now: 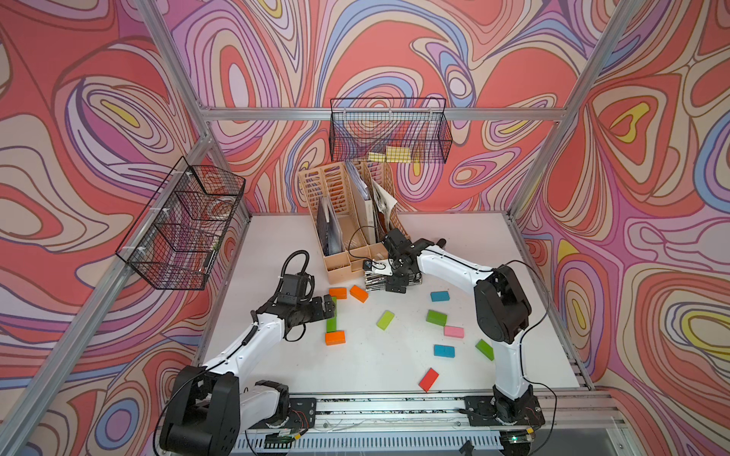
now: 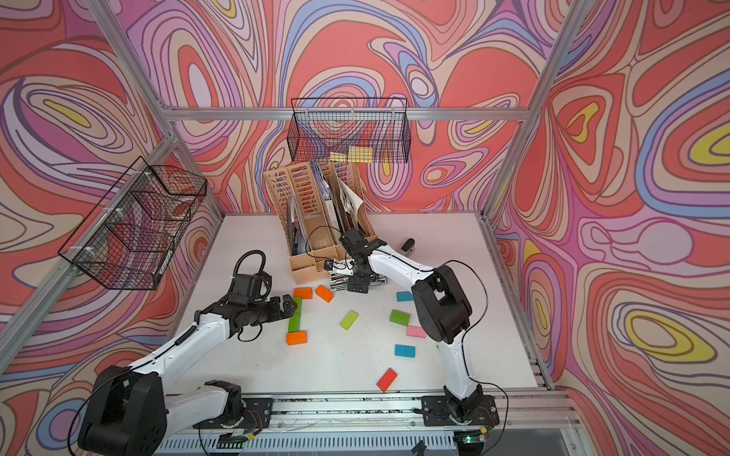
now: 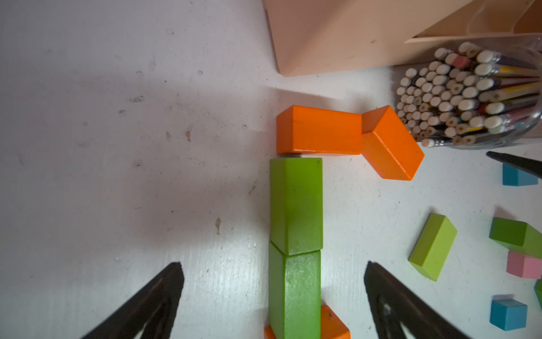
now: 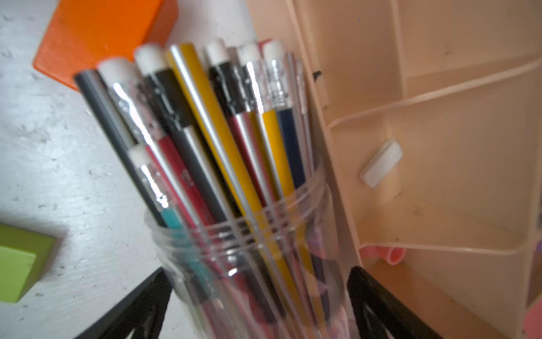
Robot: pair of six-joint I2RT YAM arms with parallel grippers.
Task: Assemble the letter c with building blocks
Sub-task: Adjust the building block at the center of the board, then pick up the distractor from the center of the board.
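Observation:
Building blocks lie on the white table (image 1: 276, 252). Two green blocks (image 3: 295, 205) form an end-to-end column. An orange block (image 3: 319, 130) lies across its far end, touching a slanted orange block (image 3: 391, 143). Another orange block (image 1: 335, 338) sits at the column's near end. My left gripper (image 3: 272, 268) (image 1: 331, 306) is open, its fingers either side of the column without touching it. Loose lime (image 1: 385, 319), green (image 1: 436, 318), blue (image 1: 439, 296), pink (image 1: 453, 331) and red (image 1: 429, 380) blocks lie to the right. My right gripper (image 4: 259, 273) (image 1: 389, 282) stands wide open around a clear pencil jar (image 4: 243, 243).
A beige file organizer (image 1: 343, 237) stands just behind the jar and the orange blocks. Black wire baskets hang on the left wall (image 1: 181, 225) and the back wall (image 1: 389, 130). A stapler (image 2: 409, 245) lies behind the right arm.

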